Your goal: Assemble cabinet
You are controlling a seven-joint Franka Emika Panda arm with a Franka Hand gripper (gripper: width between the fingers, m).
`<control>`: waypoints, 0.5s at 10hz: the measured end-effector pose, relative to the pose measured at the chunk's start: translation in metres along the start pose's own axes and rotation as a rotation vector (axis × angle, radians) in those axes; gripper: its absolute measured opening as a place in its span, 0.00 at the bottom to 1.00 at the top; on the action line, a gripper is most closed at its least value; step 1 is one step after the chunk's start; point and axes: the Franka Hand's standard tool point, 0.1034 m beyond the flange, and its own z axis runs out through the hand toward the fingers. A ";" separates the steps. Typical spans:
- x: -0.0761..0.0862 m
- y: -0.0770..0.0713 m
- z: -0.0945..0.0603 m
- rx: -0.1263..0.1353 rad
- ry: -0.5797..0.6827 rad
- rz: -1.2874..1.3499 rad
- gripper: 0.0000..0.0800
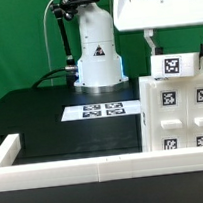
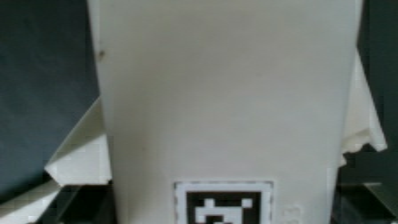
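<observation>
The cabinet [image 1: 177,117], a large white box with several square tags on its front, stands at the exterior view's right. A smaller white tagged part [image 1: 173,65] sits on top of it. My gripper [image 1: 174,44] hangs straight above, with a finger down each side of this part, shut on it. In the wrist view the white part [image 2: 222,100] fills the middle as a tall flat face with one tag near my jaws. My gripper [image 2: 222,205] shows only as dark edges on either side.
The marker board [image 1: 102,110] lies flat on the black table before the robot base [image 1: 98,60]. A low white rail [image 1: 76,170] edges the table's front and the exterior view's left side. A green wall stands behind.
</observation>
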 end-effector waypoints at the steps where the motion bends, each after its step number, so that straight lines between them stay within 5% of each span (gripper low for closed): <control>1: 0.000 0.000 0.000 0.004 -0.003 0.082 0.70; 5: 0.001 0.002 0.001 0.048 -0.026 0.441 0.70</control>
